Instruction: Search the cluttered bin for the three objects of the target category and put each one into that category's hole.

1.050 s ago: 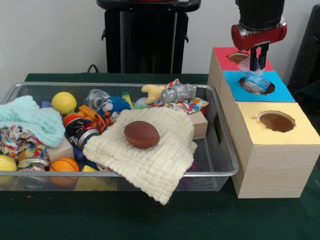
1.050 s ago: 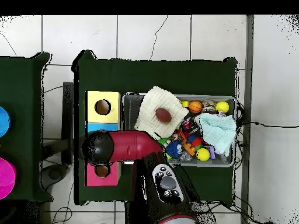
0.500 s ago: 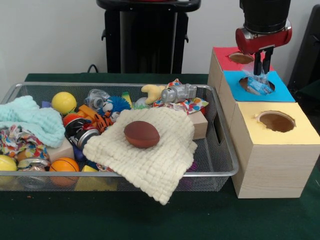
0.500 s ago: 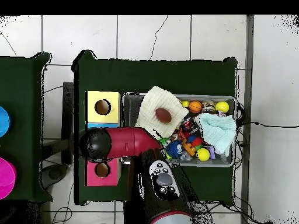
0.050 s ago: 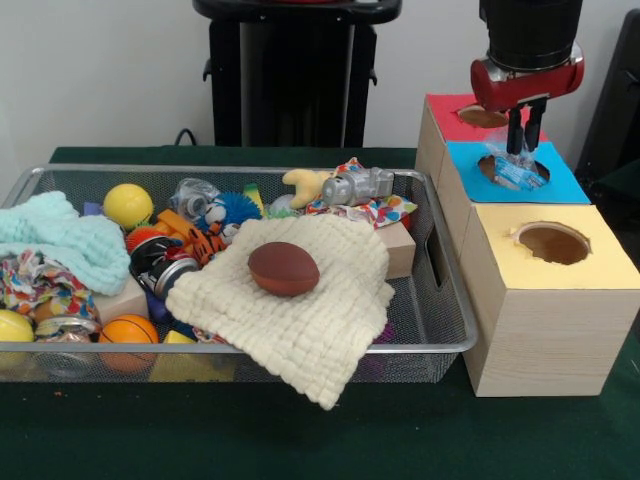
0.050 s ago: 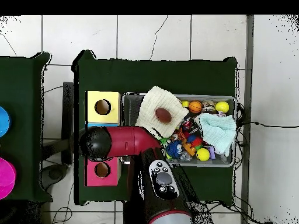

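We hold a crumpled plastic bottle [image 5: 512, 168], jaws clamped on its top, over the blue hole [image 5: 514, 171]; light, crushable, slippery, so grip gently

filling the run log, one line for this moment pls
gripper over blue hole | crumpled plastic bottle in hole | fingers appear closed | bin untouched

Upper arm cut off by the top edge in the front view; only the gripper [image 5: 526, 128] and wrist show. In the overhead view the arm [image 6: 125, 143] hides the blue-topped box directly beneath the gripper and the crumpled clear plastic item [image 5: 513, 168] at its tips. Cream cloth [image 5: 300, 300] covers bin [image 5: 440, 340] contents beneath. The tips touch the plastic.
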Motion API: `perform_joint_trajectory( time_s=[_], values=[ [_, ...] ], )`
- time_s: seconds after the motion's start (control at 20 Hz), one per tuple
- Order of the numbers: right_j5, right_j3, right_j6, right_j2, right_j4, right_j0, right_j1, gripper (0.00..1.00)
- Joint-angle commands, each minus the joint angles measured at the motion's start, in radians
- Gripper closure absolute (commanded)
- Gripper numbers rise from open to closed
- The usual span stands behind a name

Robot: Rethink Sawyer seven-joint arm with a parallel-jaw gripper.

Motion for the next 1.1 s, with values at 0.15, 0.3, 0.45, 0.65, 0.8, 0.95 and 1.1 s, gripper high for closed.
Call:
perform_joint_trajectory(
  time_s=[0.15,0.3,0.45,0.65,0.8,0.95,1.1],
  values=[
    [0.028,-0.087,0.182,-0.017,0.038,-0.010,0.036,1.00],
    [0.030,-0.091,0.190,-0.024,0.039,-0.006,0.038,1.00],
    [0.032,-0.097,0.194,-0.028,0.040,-0.003,0.040,1.00],
    [0.027,-0.104,0.194,-0.034,0.037,0.001,0.039,1.00],
    [0.025,-0.106,0.195,-0.041,0.034,0.004,0.039,1.00],
    [0.029,-0.109,0.192,-0.043,0.034,0.005,0.039,1.00],
    [0.026,-0.112,0.197,-0.050,0.031,0.010,0.038,1.00]
  ],
)
